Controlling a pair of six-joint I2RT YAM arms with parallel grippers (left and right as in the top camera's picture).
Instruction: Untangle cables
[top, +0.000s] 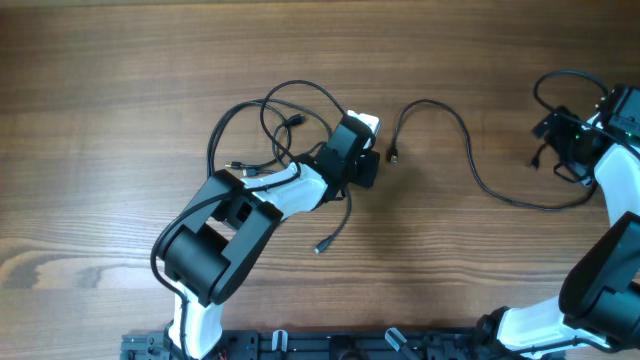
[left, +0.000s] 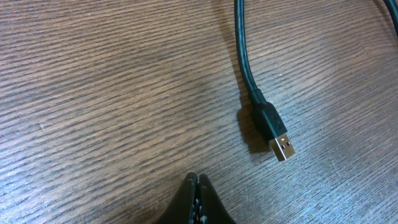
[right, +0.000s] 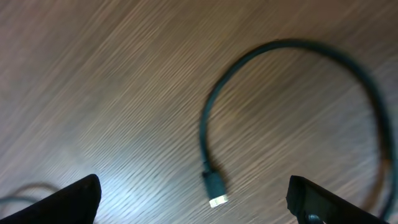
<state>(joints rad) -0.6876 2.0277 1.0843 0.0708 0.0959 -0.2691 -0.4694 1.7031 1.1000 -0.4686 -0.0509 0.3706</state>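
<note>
A tangle of thin black cables (top: 268, 120) lies left of centre, partly under my left arm, and one strand ends in a plug (top: 322, 247) nearer the front. A separate cable (top: 468, 165) arcs from its USB plug (top: 393, 155) toward the right side. My left gripper (top: 370, 160) is shut on nothing, just left of that plug. In the left wrist view, the plug (left: 277, 134) lies ahead and to the right of the shut gripper (left: 198, 180). My right gripper (top: 552, 145) is wide open above the table. The right wrist view shows a curved cable (right: 261, 59) and its plug (right: 214, 190) between the gripper (right: 193, 186) fingers, blurred.
The wooden table (top: 120, 80) extends to the back and left. The right arm's own thicker black wires (top: 560, 85) loop at the far right. A black rail (top: 330, 345) runs along the front edge between the two arm bases.
</note>
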